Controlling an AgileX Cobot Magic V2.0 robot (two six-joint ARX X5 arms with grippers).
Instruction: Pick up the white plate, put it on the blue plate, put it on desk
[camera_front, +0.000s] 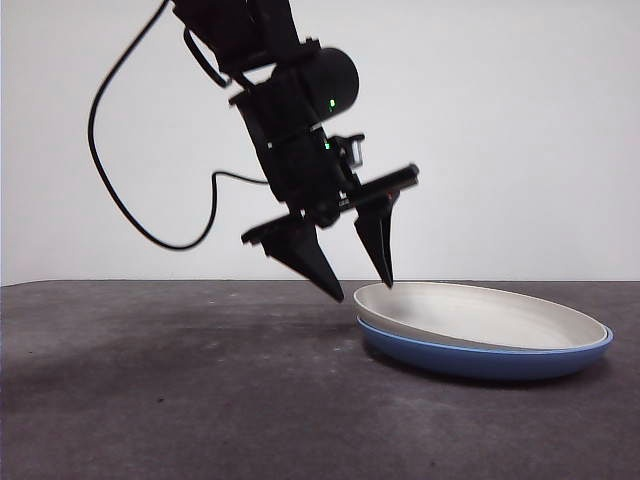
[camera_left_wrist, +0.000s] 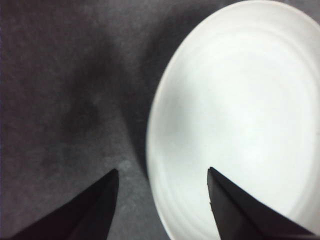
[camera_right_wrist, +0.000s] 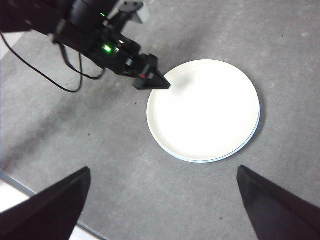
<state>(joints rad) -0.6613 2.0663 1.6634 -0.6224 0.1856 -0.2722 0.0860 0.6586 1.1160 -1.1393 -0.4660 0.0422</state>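
Observation:
The white plate (camera_front: 480, 312) lies nested on the blue plate (camera_front: 480, 362) on the desk (camera_front: 150, 390), right of centre in the front view. My left gripper (camera_front: 363, 290) is open and empty, tilted down, its jaws straddling the white plate's left rim just above it. In the left wrist view the white plate (camera_left_wrist: 240, 115) fills one side, and one jaw of the left gripper (camera_left_wrist: 162, 170) is over it, the other over the desk. The right wrist view looks down from high up on the white plate (camera_right_wrist: 205, 110) and the left gripper (camera_right_wrist: 159, 82). My right gripper (camera_right_wrist: 163, 169) is open and empty.
A black cable (camera_front: 110, 190) loops from the left arm against the white back wall. The desk's edge (camera_right_wrist: 30, 187) shows in the right wrist view. Only a thin rim of the blue plate (camera_right_wrist: 248, 142) shows from above.

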